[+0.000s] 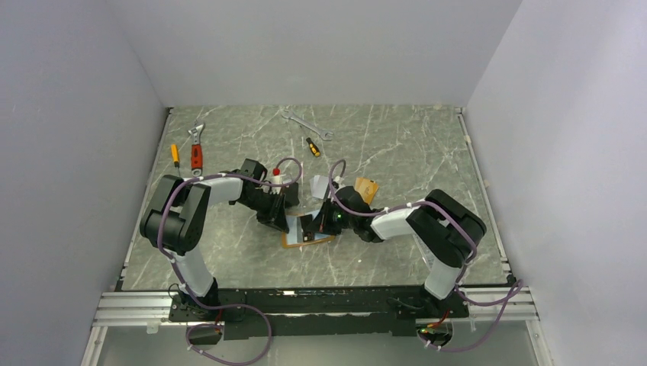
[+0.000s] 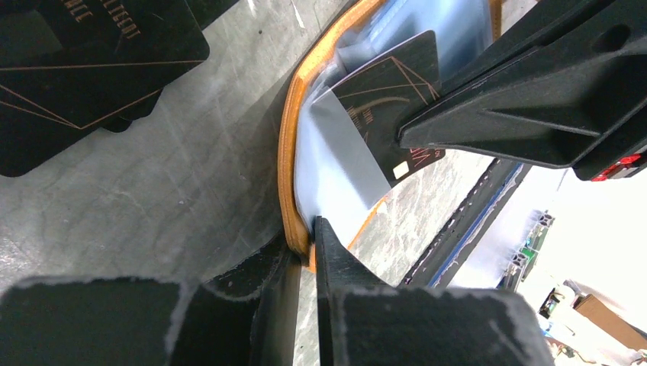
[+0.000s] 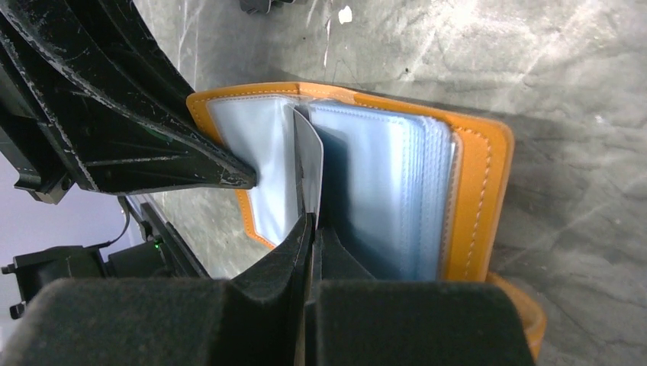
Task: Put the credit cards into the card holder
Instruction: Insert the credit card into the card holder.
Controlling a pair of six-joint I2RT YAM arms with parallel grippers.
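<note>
The orange card holder [image 1: 294,241] lies open on the table, clear pockets up [image 3: 381,175]. My left gripper [image 1: 281,207] is shut on its orange edge [image 2: 294,152], pinching the cover at the rim [image 2: 307,242]. My right gripper [image 1: 319,223] is shut on a thin silver-grey and black credit card [image 3: 308,156], held on edge with its far end down among the clear pockets [image 2: 358,130]. Its jaws [image 3: 313,227] stand tight on the card. An orange-tan card lies behind the right wrist. Dark cards with gold lines [image 2: 84,61] lie on the table beside the holder.
At the back lie a red-handled adjustable wrench [image 1: 197,149], a small yellow screwdriver [image 1: 175,155], a silver spanner [image 1: 307,124] and another small screwdriver [image 1: 313,146]. A small red-capped bottle [image 1: 278,177] stands by the left wrist. Grey walls enclose the table.
</note>
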